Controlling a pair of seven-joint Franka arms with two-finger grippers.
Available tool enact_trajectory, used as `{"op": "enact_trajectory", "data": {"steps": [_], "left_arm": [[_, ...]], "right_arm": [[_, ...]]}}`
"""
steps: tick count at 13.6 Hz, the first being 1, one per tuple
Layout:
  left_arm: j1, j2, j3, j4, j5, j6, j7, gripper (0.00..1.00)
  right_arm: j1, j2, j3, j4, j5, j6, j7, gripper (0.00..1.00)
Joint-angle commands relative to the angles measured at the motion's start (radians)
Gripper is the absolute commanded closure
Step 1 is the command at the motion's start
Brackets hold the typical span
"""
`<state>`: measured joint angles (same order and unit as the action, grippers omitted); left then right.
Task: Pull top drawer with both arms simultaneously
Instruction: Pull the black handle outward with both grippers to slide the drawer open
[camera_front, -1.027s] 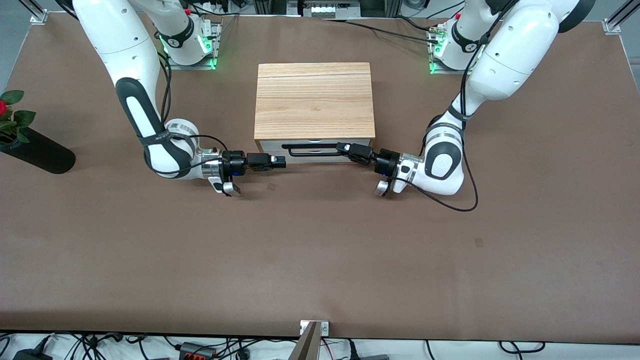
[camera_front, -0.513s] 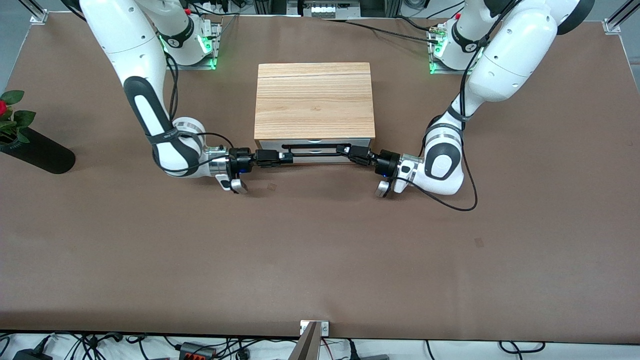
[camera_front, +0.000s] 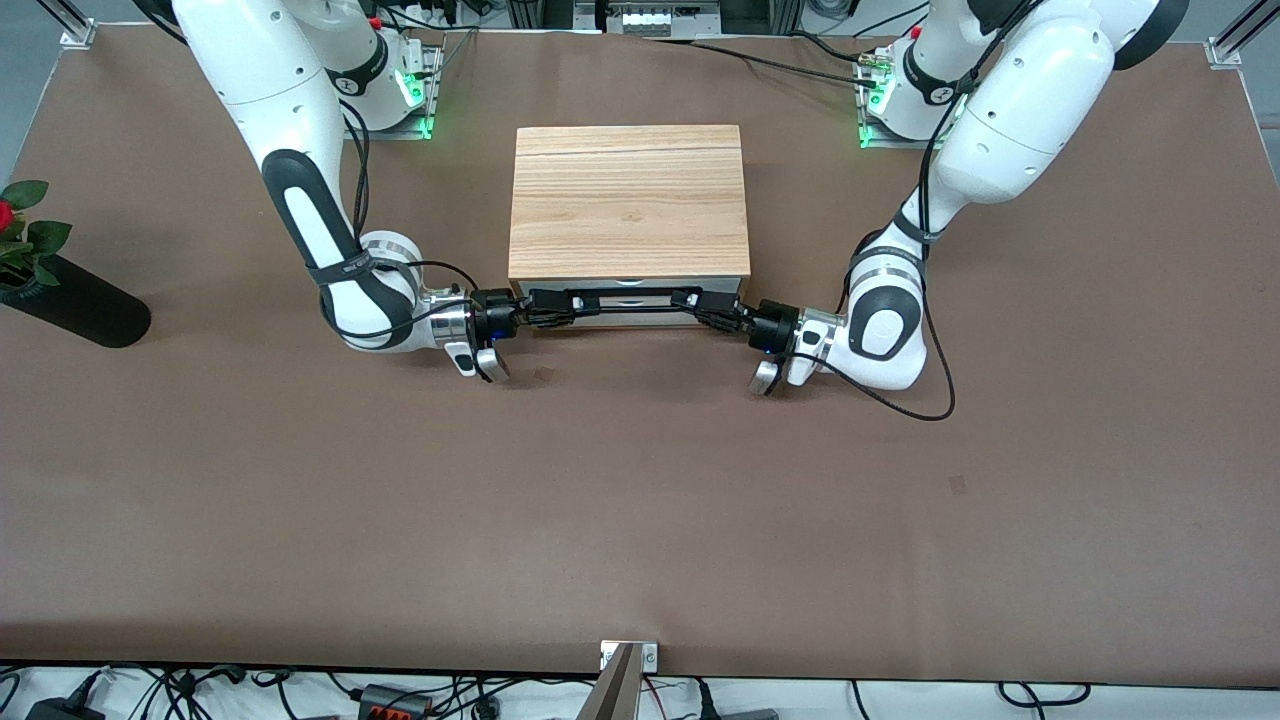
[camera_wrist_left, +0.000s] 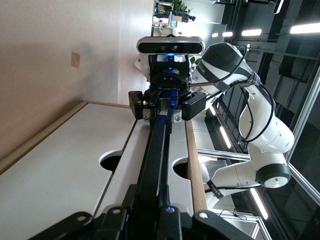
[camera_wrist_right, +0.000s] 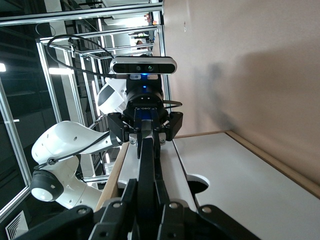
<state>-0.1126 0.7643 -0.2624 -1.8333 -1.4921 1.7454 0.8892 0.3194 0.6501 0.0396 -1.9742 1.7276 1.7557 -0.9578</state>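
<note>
My left gripper (camera_front: 688, 298) and right gripper (camera_front: 556, 304), at three and nine o'clock, clench the white top drawer's (camera_front: 625, 290) wide black bar handle (camera_front: 625, 297); uneven pulling may jam it.

a black vase (camera_front: 78, 305) lies on its side on the brown table (camera_front: 640, 500) at the right arm's end, a red rose with green leaves (camera_front: 18, 235) at its mouth, by the table edge.
</note>
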Motion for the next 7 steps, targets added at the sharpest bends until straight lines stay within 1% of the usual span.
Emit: {"op": "enact_trajectory", "data": {"steps": [1, 4, 7], "left_arm": [[0.002, -0.007, -0.012, 0.005, -0.053, -0.026, -0.001, 0.79], [0.005, 0.009, -0.012, 0.029, -0.059, -0.023, -0.001, 0.79], [0.008, 0.013, -0.009, 0.051, -0.06, -0.021, -0.003, 0.79]], "right_arm": [[-0.003, -0.006, 0.002, -0.003, 0.012, 0.002, -0.013, 0.94], [-0.006, -0.004, 0.002, 0.014, 0.02, 0.004, -0.012, 0.94], [-0.006, 0.023, 0.0, 0.069, 0.041, 0.013, 0.005, 0.94]]}}
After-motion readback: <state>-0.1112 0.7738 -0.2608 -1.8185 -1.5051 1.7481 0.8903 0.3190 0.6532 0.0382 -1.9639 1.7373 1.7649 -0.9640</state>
